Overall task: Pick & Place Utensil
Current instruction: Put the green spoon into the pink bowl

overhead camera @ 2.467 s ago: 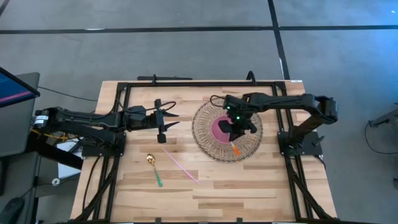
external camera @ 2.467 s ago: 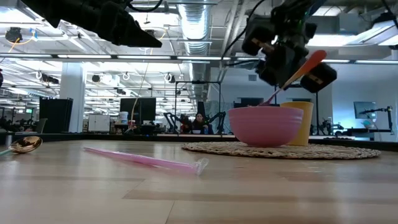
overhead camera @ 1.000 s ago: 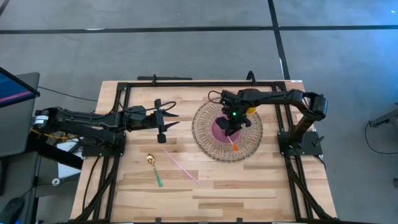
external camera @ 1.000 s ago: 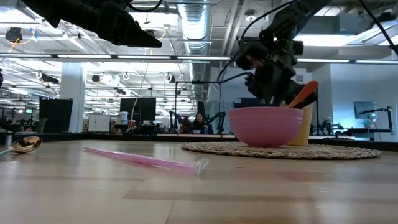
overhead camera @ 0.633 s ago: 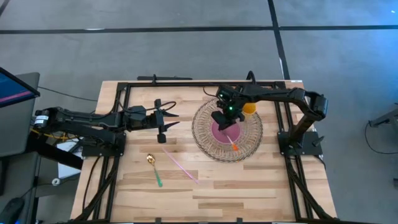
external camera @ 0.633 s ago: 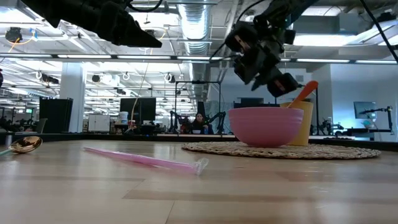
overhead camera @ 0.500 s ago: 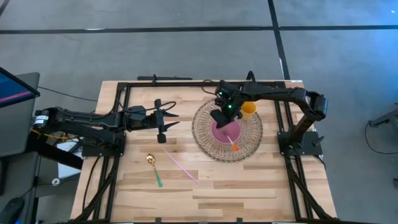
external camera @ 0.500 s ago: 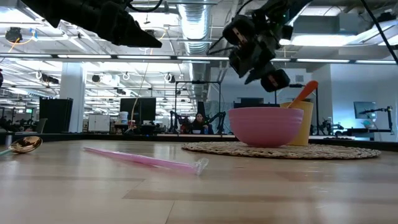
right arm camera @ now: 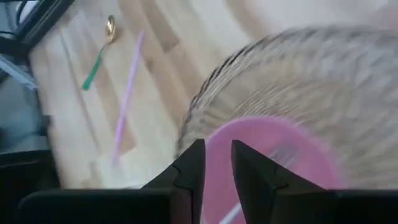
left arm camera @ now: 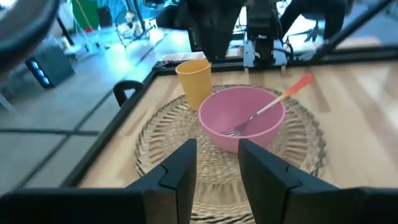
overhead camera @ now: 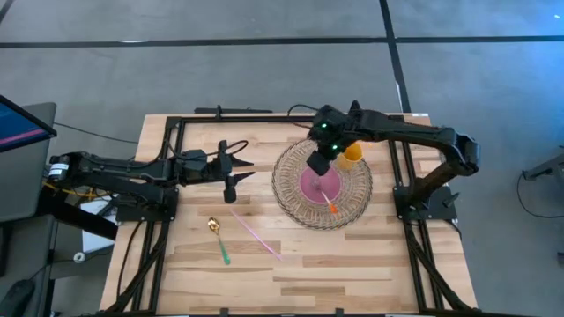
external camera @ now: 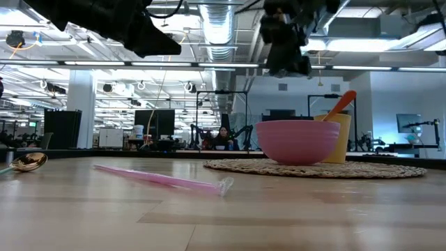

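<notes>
A fork with an orange handle (left arm camera: 301, 83) lies in the pink bowl (left arm camera: 244, 122). Its tines (left arm camera: 234, 130) sit inside and its handle leans on the rim, seen in the high view as fork (overhead camera: 329, 199). The bowl (overhead camera: 317, 185) stands on a round woven mat (overhead camera: 291, 198). My right gripper (overhead camera: 317, 165) hangs open above the bowl's far-left rim, high in the low view (external camera: 287, 66), holding nothing. My left gripper (overhead camera: 231, 172) waits open in the air left of the mat; its fingers frame the bowl in the left wrist view (left arm camera: 217, 168).
A yellow cup (overhead camera: 352, 156) stands on the mat's far side, beside the bowl. A pink straw (overhead camera: 256, 233) and a gold spoon with a green handle (overhead camera: 218, 239) lie on the wood left of the mat, toward the near edge. A black frame (overhead camera: 264, 119) borders the table.
My right gripper has risen out of the pink bowl and drawn off toward the table's far edge. It has let go of the fork, which now lies in the bowl, its orange handle propped on the rim. The left arm has kept still.
</notes>
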